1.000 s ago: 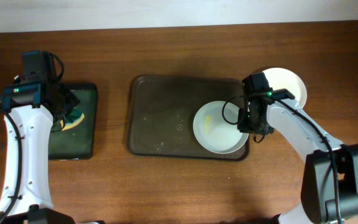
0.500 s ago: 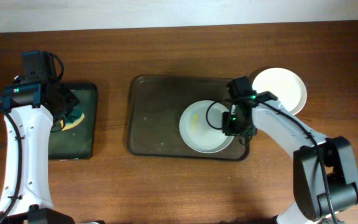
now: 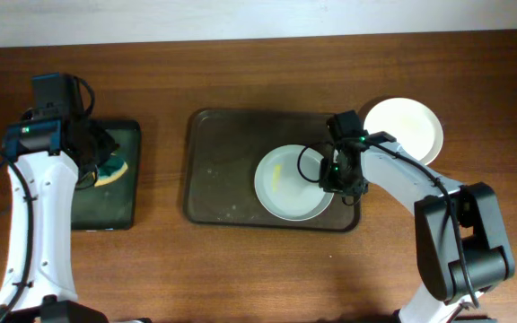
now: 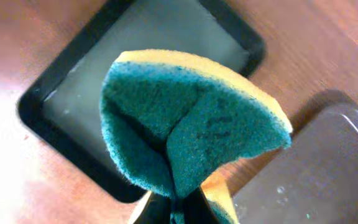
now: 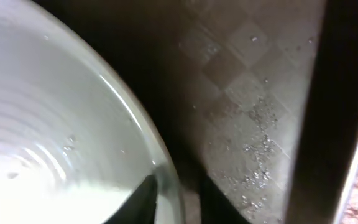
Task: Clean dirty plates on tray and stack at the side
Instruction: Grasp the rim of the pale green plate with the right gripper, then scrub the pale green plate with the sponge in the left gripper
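Right arm reaches over the right end of the brown tray [image 3: 223, 170]. Right fingers [image 5: 140, 200] are closing on the right rim of the dirty plate [image 3: 285, 184], one finger inside the rim and one outside, as the right wrist view shows. The plate lies inside the tray, in its right half, and its right edge is near the tray's right rim. A yellow smear [image 3: 278, 174] shows on the plate left of centre. Tray floor beside the plate is wet, with droplets [image 5: 253, 149] on a checkered texture.

Second white plate [image 3: 407, 128] sits on the worktop [image 3: 258, 269], off the tray just past its upper right corner. Cannot tell if it is one plate or a stack. The right arm partly covers its left edge.

Left arm is at the far left, well apart from the brown tray. Left fingers [image 3: 94, 161] are closed on a sponge [image 4: 191, 124], green scrub side toward the wrist camera, yellow foam behind, folded by the squeeze. The sponge hangs over the right edge of the small black tray [image 3: 106, 211], well clear of it.
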Controlling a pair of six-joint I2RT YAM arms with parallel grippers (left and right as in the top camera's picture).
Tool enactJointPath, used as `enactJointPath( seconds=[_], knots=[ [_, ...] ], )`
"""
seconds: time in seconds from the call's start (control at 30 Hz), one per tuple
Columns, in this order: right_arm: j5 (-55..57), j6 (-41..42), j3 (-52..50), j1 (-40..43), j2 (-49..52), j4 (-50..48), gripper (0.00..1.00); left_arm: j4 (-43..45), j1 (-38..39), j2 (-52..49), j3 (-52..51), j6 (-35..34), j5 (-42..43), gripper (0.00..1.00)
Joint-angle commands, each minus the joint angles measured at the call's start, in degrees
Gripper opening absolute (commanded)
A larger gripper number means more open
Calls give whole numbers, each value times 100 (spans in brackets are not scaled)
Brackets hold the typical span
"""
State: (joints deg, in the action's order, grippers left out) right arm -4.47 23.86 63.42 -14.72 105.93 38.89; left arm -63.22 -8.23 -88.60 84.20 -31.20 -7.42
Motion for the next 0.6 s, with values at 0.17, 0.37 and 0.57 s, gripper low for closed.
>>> enactJointPath(
  seconds=[0.17,0.37,0.57],
  knots=[
    [-138,46,-55,-660,129,-715,4,715,1762,42,-710,809,1283,0],
    [-470,68,-55,-1078,129,-1150,4,2190,2876,33,-1692,-17,1283,0],
    [-505,72,-55,-1078,129,-1147,4,3674,3397,-450,-2365,-619,1473,0]
  ],
)
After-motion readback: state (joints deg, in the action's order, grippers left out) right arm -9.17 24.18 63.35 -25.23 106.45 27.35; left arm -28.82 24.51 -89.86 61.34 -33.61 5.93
